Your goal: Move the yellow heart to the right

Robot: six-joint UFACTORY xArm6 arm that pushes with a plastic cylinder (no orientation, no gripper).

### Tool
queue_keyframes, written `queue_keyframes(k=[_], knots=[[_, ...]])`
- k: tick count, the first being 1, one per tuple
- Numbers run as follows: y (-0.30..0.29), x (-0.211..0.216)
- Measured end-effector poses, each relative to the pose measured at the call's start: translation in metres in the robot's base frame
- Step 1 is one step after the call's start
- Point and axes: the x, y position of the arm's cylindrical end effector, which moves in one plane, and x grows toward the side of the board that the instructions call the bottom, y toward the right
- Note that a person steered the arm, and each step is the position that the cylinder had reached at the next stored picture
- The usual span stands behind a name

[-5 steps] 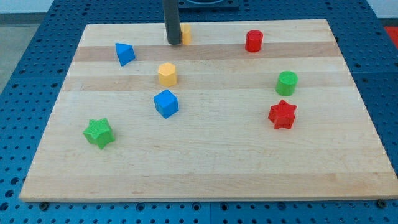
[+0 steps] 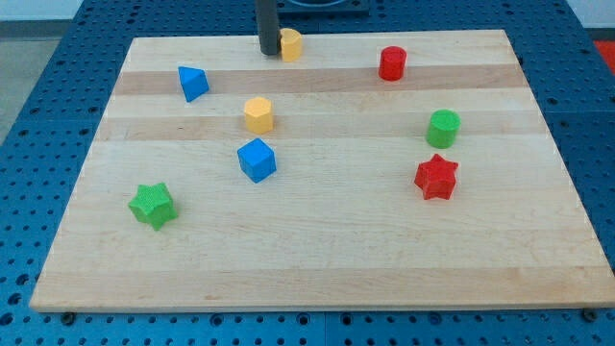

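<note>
The yellow heart (image 2: pixel 291 43) sits close to the far edge of the desk (image 2: pixel 317 259), a little toward the far-left corner from the middle of that edge. My tip (image 2: pixel 268 51) stands right against its left side, touching or as near as can be told — so I am on the correct side to shove it rightward. There is no hand on this arm, only the dark rod, so nothing opens or closes here.

By my reading the task is barely begun: the contact is set up, but the heart has the whole stretch of the far edge to its right yet to cover. The red cylinder (image 2: pixel 391 62) stands along that same strip, well apart from the heart and slightly nearer the front; a long straight push might brush it, so the line matters.

The other blocks lie out of the way — the blue triangular block (image 2: pixel 192 83) near the left edge, the yellow hexagon (image 2: pixel 258 113) and blue cube (image 2: pixel 257 159) toward the middle, the green star (image 2: pixel 152 205) near the front-left corner, the green cylinder (image 2: pixel 443 127) and red star (image 2: pixel 435 177) by the right edge
</note>
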Motion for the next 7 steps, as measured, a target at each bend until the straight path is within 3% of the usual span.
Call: queue_keyframes(k=[2,7], knots=[[-0.005,-0.002],[0.1,0.009]])
